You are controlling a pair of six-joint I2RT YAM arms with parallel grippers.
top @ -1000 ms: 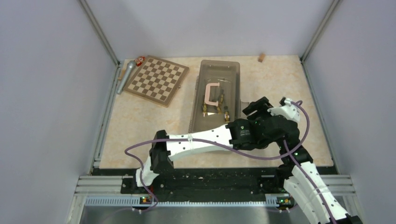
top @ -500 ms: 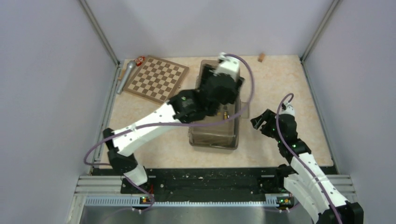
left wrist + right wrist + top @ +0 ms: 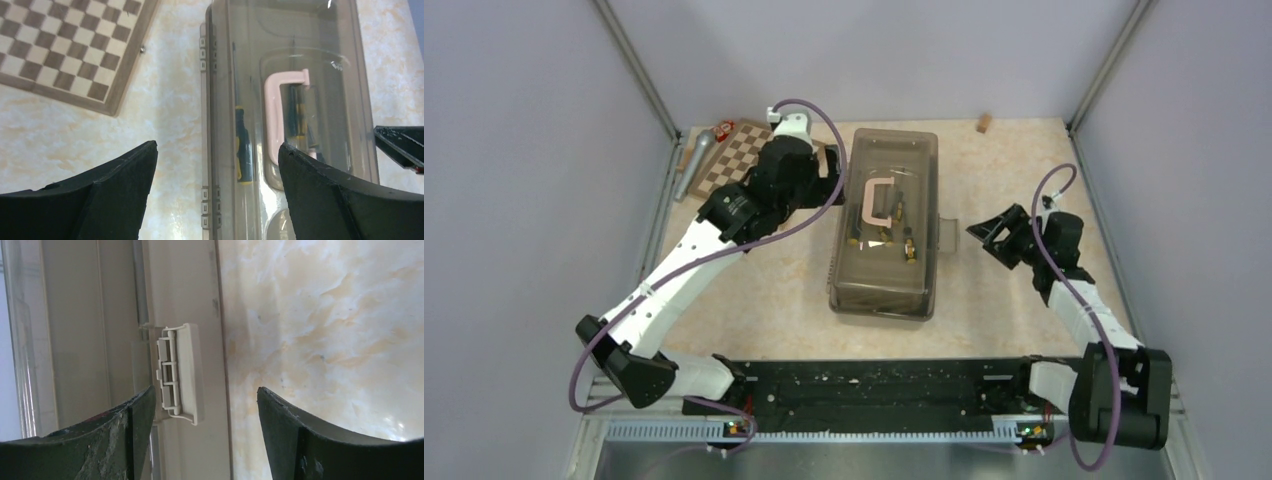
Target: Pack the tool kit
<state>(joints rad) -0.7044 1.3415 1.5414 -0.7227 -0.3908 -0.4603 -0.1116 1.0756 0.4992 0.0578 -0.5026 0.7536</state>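
The toolbox (image 3: 884,270) lies shut in the middle of the table, its pale pink handle (image 3: 879,205) on top. Yellow-black screwdrivers (image 3: 242,145) show through the lid. I cannot make out pliers or a tape measure. My left gripper (image 3: 832,172) is open and empty, hovering over the box's left edge near its far end. In the left wrist view the gripper (image 3: 217,150) looks down on the toolbox (image 3: 320,40) and its handle (image 3: 278,115). My right gripper (image 3: 990,233) is open and empty just right of the box, facing its beige side latch (image 3: 180,372). The latch lies ahead of the open jaws (image 3: 205,395).
A brown-and-cream chessboard (image 3: 742,158) lies at the back left, partly under my left arm, and shows in the left wrist view (image 3: 65,45). A silver microphone (image 3: 695,162) and a small red-orange object (image 3: 722,129) lie by the left wall. A small brown block (image 3: 984,123) sits at the back.
My left arm swung from the box's right side, across the box, to its left over the chessboard. My right arm stayed to the right of the box.
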